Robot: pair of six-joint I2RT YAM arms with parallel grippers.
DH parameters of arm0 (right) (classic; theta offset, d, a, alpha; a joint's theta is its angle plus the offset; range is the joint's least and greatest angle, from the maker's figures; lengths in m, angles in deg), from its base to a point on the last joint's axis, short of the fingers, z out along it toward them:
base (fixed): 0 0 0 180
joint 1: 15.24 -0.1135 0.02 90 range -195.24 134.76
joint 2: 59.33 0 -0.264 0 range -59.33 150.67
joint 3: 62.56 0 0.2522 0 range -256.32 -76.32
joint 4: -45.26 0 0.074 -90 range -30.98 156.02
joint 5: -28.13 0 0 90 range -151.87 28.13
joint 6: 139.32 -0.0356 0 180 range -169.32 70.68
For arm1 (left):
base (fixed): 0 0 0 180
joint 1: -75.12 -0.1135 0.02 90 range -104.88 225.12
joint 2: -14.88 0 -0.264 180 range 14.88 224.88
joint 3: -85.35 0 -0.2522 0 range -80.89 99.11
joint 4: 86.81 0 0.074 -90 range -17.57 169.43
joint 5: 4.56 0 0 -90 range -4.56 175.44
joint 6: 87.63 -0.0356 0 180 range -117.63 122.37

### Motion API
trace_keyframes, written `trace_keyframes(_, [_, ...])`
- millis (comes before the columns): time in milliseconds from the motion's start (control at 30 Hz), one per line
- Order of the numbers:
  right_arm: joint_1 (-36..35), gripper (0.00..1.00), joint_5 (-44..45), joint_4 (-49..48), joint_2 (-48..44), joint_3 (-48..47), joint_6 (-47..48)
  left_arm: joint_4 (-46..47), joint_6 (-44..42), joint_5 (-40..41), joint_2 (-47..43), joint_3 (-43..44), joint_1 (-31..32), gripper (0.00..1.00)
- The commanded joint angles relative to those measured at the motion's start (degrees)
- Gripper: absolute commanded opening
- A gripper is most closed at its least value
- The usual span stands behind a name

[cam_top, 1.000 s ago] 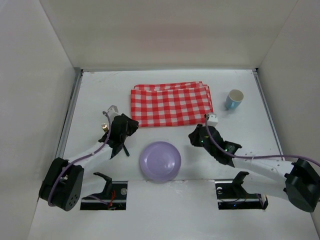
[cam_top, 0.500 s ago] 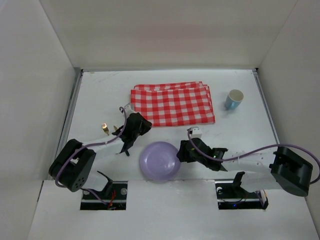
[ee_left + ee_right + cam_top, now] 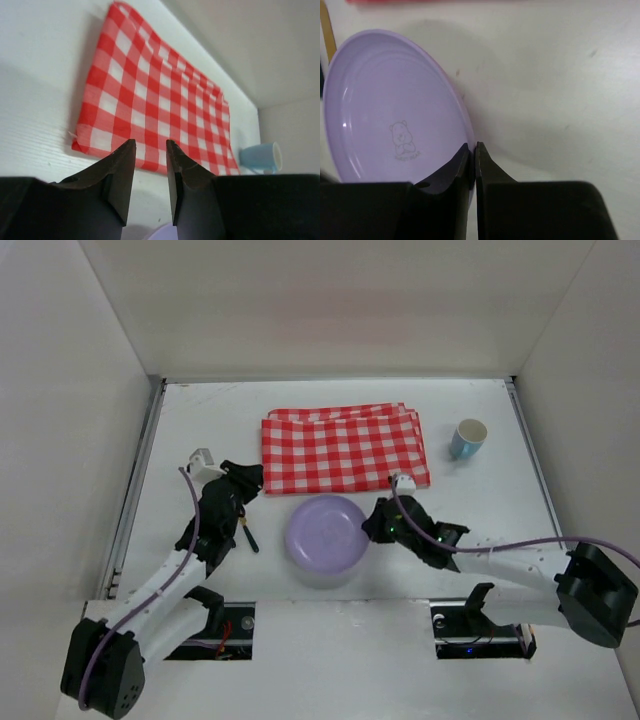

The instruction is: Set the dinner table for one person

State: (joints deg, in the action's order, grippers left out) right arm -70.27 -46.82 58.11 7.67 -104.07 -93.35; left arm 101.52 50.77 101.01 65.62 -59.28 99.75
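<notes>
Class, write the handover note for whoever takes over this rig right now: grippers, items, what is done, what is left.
Left gripper: open, empty, facing the checked cloth.
Right gripper: shut on the rim of the purple plate.
Blue cup: upright, right of the cloth, on the dinner table.
Slim dark item lies left of the plate; kind unclear.
Done: plate grasped. Left: set plate and cup in place.

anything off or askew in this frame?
Nothing spilled or broken. The purple plate is pinched at its rim by the right pincer and looks raised off the dinner table, with a shadow beneath it. The checked cloth lies folded, slightly skewed, its layers fanned. The blue cup stands upright.
</notes>
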Motion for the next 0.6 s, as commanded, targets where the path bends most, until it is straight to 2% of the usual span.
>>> trace_keyframes(0, [7.7,0.11,0.6,-2.5,-0.1,-7.1,3.5,-0.3,-3.3,2.2,-3.8,-1.7,-2.8,0.29])
trace_keyframes(267, [22.9,0.12,-1.3,-5.6,16.7,-25.7,5.8,3.6,-2.9,0.8,0.7,-4.9,-2.9,0.31])
trace_keyframes(567, [28.3,0.12,-3.9,-1.1,36.7,-43.0,2.9,5.4,-3.3,-0.2,1.2,-5.4,-2.1,0.32])
